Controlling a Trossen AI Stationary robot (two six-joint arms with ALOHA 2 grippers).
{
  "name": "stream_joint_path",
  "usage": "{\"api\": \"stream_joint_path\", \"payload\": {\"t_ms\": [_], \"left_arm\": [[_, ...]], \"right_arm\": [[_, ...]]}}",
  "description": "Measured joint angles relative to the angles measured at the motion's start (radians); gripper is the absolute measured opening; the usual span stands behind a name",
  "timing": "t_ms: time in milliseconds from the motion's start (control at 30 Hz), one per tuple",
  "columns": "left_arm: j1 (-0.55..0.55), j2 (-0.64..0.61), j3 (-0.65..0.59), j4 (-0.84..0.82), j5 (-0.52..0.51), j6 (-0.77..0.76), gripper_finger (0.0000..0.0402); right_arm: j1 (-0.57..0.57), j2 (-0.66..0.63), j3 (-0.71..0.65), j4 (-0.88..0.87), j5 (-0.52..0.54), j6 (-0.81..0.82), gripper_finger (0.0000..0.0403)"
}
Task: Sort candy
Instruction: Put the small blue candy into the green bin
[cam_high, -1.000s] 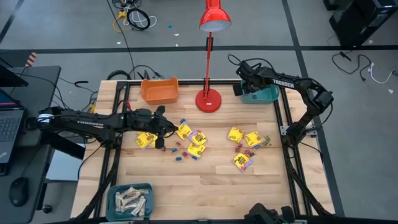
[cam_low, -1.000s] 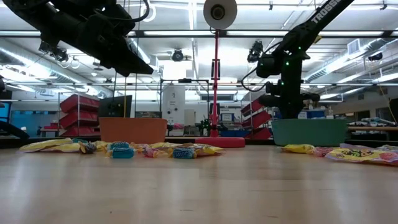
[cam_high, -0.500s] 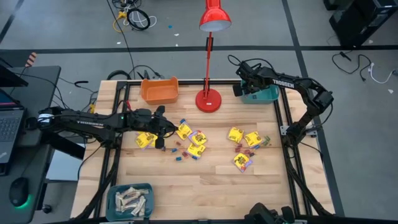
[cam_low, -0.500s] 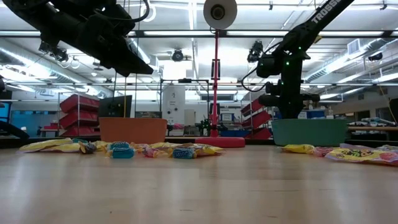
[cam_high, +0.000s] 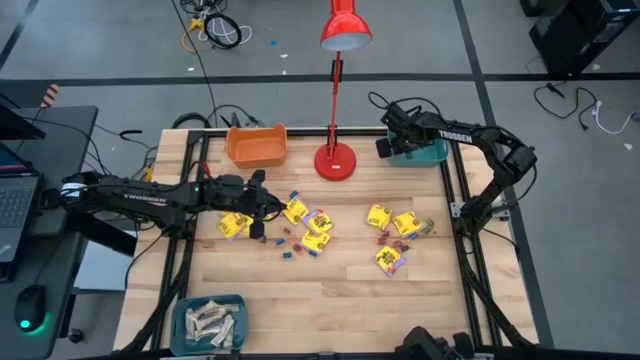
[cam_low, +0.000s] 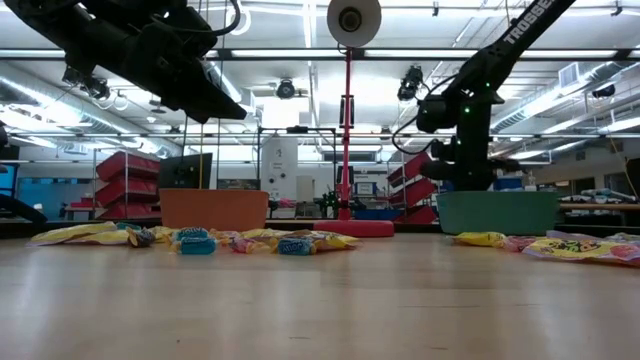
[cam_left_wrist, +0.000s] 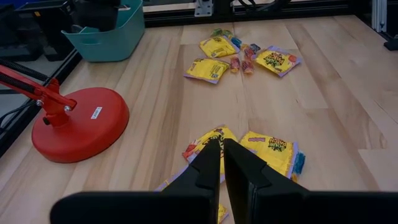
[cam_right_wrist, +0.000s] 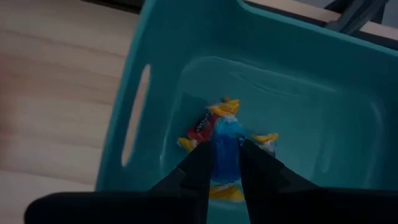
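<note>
The tabletop (cam_high: 320, 300) is pale wood, with a red lamp (cam_high: 336, 160) standing at its far middle. An orange bin (cam_high: 256, 145) sits left of the lamp base and a teal bin (cam_high: 432, 152) right of it, while a second teal bin (cam_high: 208, 322) at the near left corner holds pale bars (cam_high: 210, 320).

The left gripper (cam_high: 268, 207) reaches in from the left and hangs well above the middle heap, its fingers (cam_left_wrist: 208, 163) pressed almost together with nothing that I can see between them. The right gripper (cam_high: 392, 145) hangs over the far teal bin, pointing down into it; its fingers (cam_right_wrist: 200, 167) stand a narrow gap apart, and I cannot tell whether they grip anything.

Candy (cam_high: 305, 225) lies loose in two heaps at the tabletop's middle: yellow packets (cam_high: 233, 224) with small red and blue pieces around them, and a second heap (cam_high: 395, 235) to the right. A few wrapped pieces (cam_right_wrist: 221, 134) lie on the floor of the far teal bin, right under the right fingers.
</note>
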Motion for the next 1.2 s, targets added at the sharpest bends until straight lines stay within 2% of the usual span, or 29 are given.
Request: {"api": "stream_joint_path", "payload": {"t_ms": [467, 733, 867, 1000, 1200], "left_arm": [[0.000, 0.000, 0.000, 0.000, 0.005, -0.021, 0.0023], [-0.051, 0.000, 0.000, 0.000, 0.172, -0.138, 0.0023], [-0.129, 0.000, 0.003, -0.033, 0.189, -0.177, 0.0023], [-0.207, 0.000, 0.009, -0.140, 0.138, -0.236, 0.0023], [-0.289, 0.000, 0.009, -0.209, -0.041, -0.263, 0.0023]], "right_arm": [[-0.001, -0.002, 0.007, 0.006, 0.010, -0.017, 0.0139], [0.054, -0.055, 0.105, -0.035, 0.019, -0.073, 0.0137], [0.131, -0.147, 0.123, -0.033, 0.021, -0.117, 0.0138], [0.248, -0.249, 0.124, -0.032, 0.022, -0.151, 0.0135], [0.453, -0.344, 0.124, -0.028, 0.029, -0.204, 0.0135]]}}
